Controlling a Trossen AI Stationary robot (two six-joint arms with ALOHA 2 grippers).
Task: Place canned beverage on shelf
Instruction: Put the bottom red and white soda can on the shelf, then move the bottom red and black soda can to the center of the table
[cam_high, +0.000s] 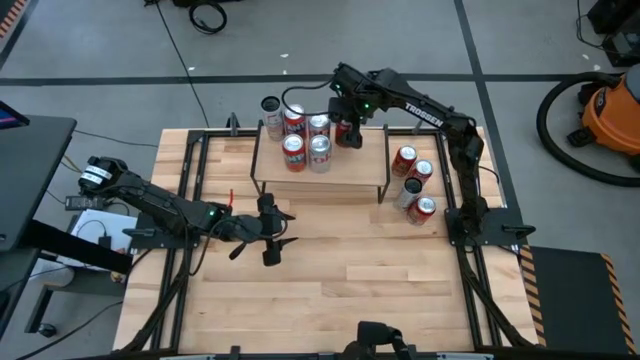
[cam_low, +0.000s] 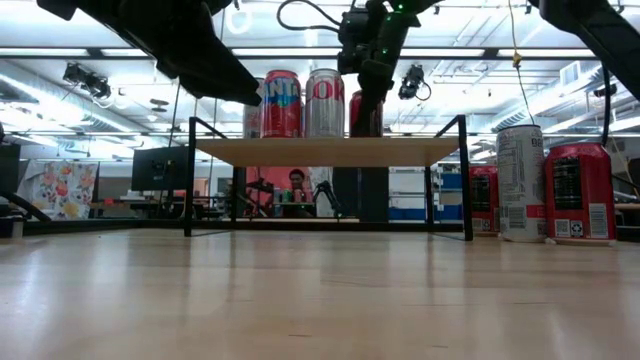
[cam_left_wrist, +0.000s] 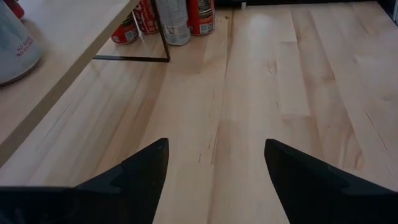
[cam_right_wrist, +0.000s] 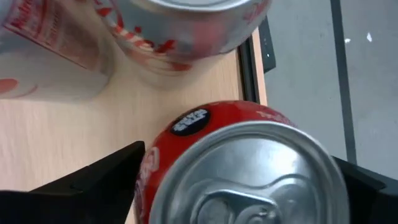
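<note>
The shelf (cam_high: 340, 180) (cam_low: 320, 152) stands at the far middle of the table and carries several cans (cam_high: 300, 135) in a cluster. A red can (cam_right_wrist: 205, 134) (cam_low: 364, 115) stands upright on the shelf board at the cluster's right end. My right gripper (cam_high: 350, 128) (cam_right_wrist: 239, 180) is over it, pointing steeply down, open, one finger on each side of the can's top. My left gripper (cam_high: 272, 232) (cam_left_wrist: 214, 162) hovers open over bare table in front of the shelf's left end, holding nothing. My right gripper's fingers (cam_right_wrist: 99, 180) come from above and flank the red can's upper wall (cam_right_wrist: 155, 162) just below the rim. I cannot tell whether they touch it. The can stands upright with its base on the shelf.
Several more cans (cam_high: 415, 185) (cam_low: 545, 180) stand on the table to the right of the shelf. A silver can (cam_right_wrist: 180, 25) stands close beside the red one. The shelf's near half holds two cans, and the table's near half (cam_high: 350, 290) is bare wood.
</note>
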